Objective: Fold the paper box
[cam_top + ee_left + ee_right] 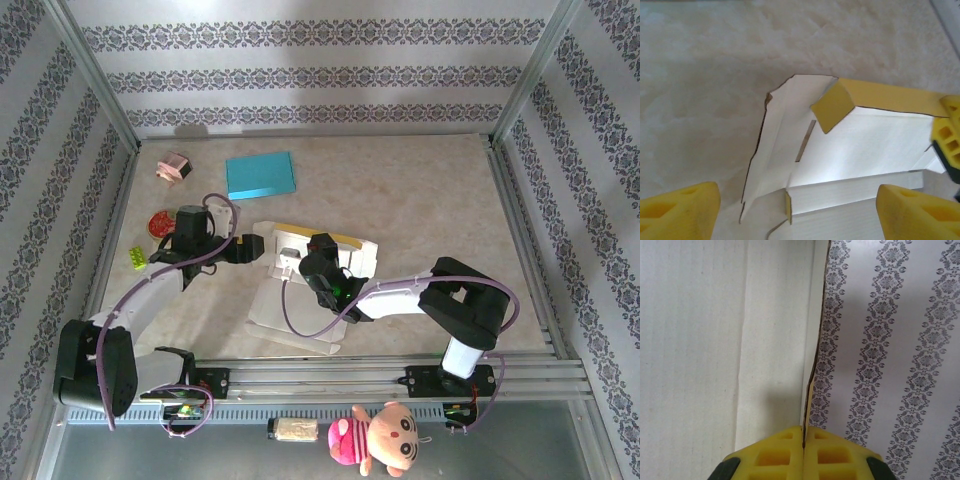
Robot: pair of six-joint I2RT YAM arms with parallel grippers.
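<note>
The paper box (300, 300), white inside and yellow outside, lies half-formed at the middle of the table. Its far wall is raised and a flat panel stretches toward the arms. My left gripper (255, 247) hovers at the box's left end, open, its yellow fingers (680, 212) wide apart with nothing between them. In the left wrist view the paper box (865, 145) shows a side flap spread outward and a yellow corner tab. My right gripper (318, 262) is shut on the upright wall's edge. In the right wrist view its pads (775, 455) pinch the thin cardboard edge of the paper box (715, 340).
A blue sheet (260, 174) lies at the back. A pink item (173, 167), a red round item (160, 223) and a green-yellow block (136, 259) sit at the left. A plush doll (385, 440) lies below the front rail. Patterned walls enclose the table.
</note>
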